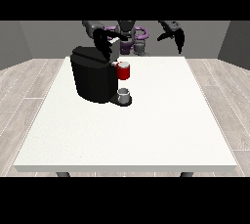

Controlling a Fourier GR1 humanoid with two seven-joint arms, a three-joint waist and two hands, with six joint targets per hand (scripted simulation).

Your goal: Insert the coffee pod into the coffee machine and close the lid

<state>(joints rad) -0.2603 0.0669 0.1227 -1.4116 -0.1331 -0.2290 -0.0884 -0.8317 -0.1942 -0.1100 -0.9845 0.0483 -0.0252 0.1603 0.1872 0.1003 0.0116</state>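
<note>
Standing at the table's [146,135] far left, your coffee machine [93,76] has its red pod holder [124,72] facing out above a small cup [124,93]. The hand at the view's left [103,44] hangs over the machine's top by the lid [114,48]; you cannot tell its grip, nor see the pod itself. The hand at the view's right [177,36] idles aloft, fingers relaxed.

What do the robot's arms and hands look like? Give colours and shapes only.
Both hands are black, with slim, dark fingers: the hand at the view's left shows above the black coffee machine, the hand at the view's right above the large white table's far edge. The arm segments behind them look grey to dark grey and rounded. Purple curved parts show at the torso. No cables or markings can be made out.
</note>
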